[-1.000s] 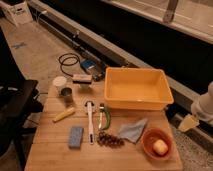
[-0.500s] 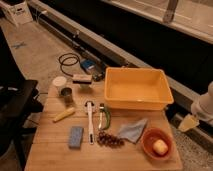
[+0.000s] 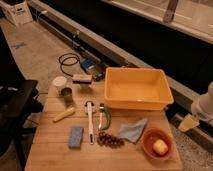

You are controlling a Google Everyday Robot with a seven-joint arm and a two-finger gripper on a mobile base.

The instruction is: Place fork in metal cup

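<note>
Gripper (image 3: 187, 123) hangs open and empty off the table's (image 3: 50, 156) right edge. Metal cup (image 3: 66, 95) sits far left, beside white cup (image 3: 59, 83).

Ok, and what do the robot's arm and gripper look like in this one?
Only the arm's end shows, at the right edge of the view, past the light wooden table. There is a smooth, rounded white arm segment, and below it a pale yellowish, tapered gripper over the floor. No cables or markings can be made out on either.
</note>
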